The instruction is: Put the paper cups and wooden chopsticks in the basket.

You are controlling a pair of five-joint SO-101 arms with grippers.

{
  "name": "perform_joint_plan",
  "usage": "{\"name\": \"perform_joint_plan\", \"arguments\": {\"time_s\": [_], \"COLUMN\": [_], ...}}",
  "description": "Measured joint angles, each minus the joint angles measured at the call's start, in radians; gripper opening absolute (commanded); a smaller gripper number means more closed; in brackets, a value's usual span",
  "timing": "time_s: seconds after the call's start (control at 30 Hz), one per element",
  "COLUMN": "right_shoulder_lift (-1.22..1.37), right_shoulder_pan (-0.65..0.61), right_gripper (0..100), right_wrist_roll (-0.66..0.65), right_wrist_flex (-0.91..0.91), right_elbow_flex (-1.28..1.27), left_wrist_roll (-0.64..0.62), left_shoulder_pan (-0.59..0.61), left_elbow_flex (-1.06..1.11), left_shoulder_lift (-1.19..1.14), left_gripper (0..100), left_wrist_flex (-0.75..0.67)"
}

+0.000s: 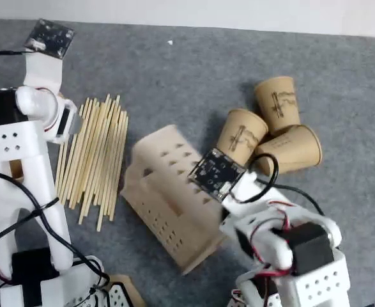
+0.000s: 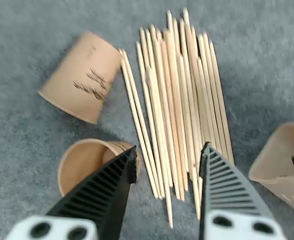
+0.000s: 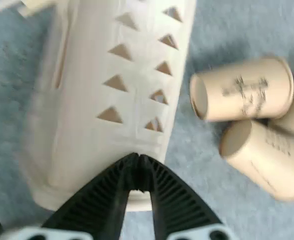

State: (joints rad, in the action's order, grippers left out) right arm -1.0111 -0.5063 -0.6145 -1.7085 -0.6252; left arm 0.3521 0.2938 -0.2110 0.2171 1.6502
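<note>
Done: nothing yet; basket (image 1: 168, 198) lies tipped over.
To do: chopsticks (image 1: 94, 157) and cups (image 1: 241, 135), lying beside basket.
Left claw (image 2: 168, 149): open over chopsticks.
Right claw (image 3: 139, 157): closed, at basket.

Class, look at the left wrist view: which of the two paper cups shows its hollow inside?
The near cup beside the left gripper; the farther cup shows only its printed outer wall.

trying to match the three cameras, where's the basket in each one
High view: the basket sits mid-table, between the chopsticks and the paper cups.
Left wrist view: its corner, past the chopsticks.
Right wrist view: its wall, just ahead of the shut right pincer, cups alongside.
Shared landmark: its triangular cut-outs.
</note>
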Motion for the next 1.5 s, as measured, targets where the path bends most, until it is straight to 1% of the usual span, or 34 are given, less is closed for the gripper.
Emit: {"name": "perform_joint_plan", "arguments": {"time_s": [0.1, 0.2, 0.27, 0.33, 0.4, 0.53, 0.67, 0.87, 1.07, 1.27, 1.33, 1.5], "right_shoulder_lift": [0.035, 0.017, 0.034, 0.026, 0.035, 0.035, 0.038, 0.038, 0.040, 0.040, 0.040, 0.044], "right_shoulder_pan": [0.081, 0.138, 0.166, 0.167, 0.178, 0.176, 0.170, 0.172, 0.199, 0.207, 0.209, 0.210], "right_gripper": [0.7, 0.7, 0.7, 0.7, 0.7, 0.7, 0.7, 0.7, 0.7, 0.7, 0.7, 0.7], "right_wrist_roll": [-0.109, -0.207, -0.233, -0.244, -0.249, -0.250, -0.250, -0.250, -0.250, -0.250, -0.249, -0.152], "right_wrist_flex": [-0.035, -0.041, -0.043, -0.044, -0.044, -0.041, 0.046, 0.152, 0.212, 0.420, 0.491, 0.646], "right_elbow_flex": [-0.173, -0.232, -0.241, -0.244, -0.245, -0.245, -0.269, -0.411, -0.462, -0.540, -0.549, -0.552], "left_wrist_roll": [0.000, 0.000, 0.000, 0.000, -0.002, 0.000, 0.014, 0.055, 0.058, 0.063, 0.063, 0.063], "left_shoulder_pan": [0.000, 0.000, -0.012, -0.028, -0.051, -0.130, -0.187, -0.272, -0.334, -0.445, -0.463, -0.463], "left_elbow_flex": [-0.012, -0.021, -0.021, -0.021, -0.029, -0.051, 0.018, 0.212, 0.325, 0.381, 0.382, 0.382], "left_shoulder_lift": [-0.011, -0.089, -0.149, -0.204, -0.233, -0.238, -0.238, -0.239, -0.239, -0.239, -0.239, -0.236], "left_gripper": [22, 22, 22, 22, 22, 22, 22, 22, 22, 22, 22, 22], "left_wrist_flex": [-0.049, -0.071, -0.074, -0.074, -0.040, 0.100, 0.123, 0.123, 0.100, 0.046, 0.029, -0.063]}}
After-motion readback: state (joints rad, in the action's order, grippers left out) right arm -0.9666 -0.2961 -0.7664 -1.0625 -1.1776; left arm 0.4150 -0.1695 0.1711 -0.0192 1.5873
